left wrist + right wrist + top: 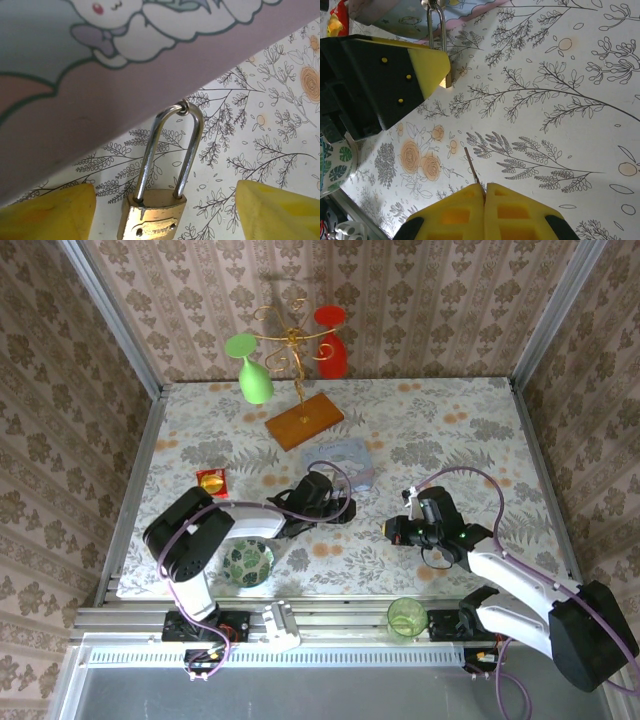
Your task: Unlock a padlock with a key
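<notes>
1. The brass padlock [152, 222] lies flat on the flower-printed surface [450, 440], about the middle of it. It is just on the near side of a pale blue tin [125, 75] printed with a cartoon rabbit.
2. Its silvery shackle [170, 150] points at the tin, with its top reaching the tin's edge. Both legs sit in the brass body.
3. The left hand [162, 212] is open. Its yellow fingers [47, 212] stand one on either side of the padlock's body, and a strip of surface shows between each finger and the brass.
4. The right hand [484, 192] is closed on the key [471, 165]. The slim grey blade sticks out from between the pressed-together fingertips.
5. The key's tip points toward the padlock and the left hand, apart from both, with bare surface in between. From above, the right hand sits to the right of the left hand.
6. A leaf-patterned bowl [248, 562] stands near left, beside the left arm. A red-and-yellow snack packet [212, 481] lies left of the tin, and a green glass [407, 616] stands at the near edge.
7. At the far side, a gold wire stand [304, 420] on a wooden base carries a green and a red glass.
</notes>
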Tool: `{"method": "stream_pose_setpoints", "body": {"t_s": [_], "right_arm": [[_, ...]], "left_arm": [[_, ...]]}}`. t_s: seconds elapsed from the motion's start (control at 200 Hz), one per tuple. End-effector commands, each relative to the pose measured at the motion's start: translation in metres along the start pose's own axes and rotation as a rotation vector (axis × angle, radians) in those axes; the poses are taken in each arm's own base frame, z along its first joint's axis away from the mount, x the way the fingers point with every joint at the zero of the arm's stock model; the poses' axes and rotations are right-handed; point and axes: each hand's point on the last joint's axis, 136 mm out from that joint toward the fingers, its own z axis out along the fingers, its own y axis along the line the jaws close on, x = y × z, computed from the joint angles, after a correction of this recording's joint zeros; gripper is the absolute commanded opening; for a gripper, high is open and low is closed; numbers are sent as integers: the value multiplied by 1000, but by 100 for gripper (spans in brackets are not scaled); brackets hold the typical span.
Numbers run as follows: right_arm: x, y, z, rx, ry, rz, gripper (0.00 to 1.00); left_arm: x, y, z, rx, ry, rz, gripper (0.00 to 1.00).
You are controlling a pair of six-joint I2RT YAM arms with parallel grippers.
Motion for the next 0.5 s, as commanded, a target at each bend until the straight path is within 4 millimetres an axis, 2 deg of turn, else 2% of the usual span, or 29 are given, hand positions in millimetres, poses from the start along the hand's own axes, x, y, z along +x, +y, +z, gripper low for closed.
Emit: {"method": "stream_pose_setpoints", "body": {"t_s": [0.0, 0.185, 0.395, 0.495], "right_arm": [[-5, 4, -5, -12, -3, -20, 0], [-5, 2, -7, -11, -4, -14, 0], [-3, -4, -12, -4, -16, -4, 0], [-2, -6, -13, -6, -20, 4, 0]], "left_arm": [[-8, -4, 7, 4, -23, 31, 70], [-8, -5, 17, 40, -49, -14, 54], [-7, -7, 22, 17, -46, -12, 52], [-6, -6, 22, 7, -64, -25, 43]]}}
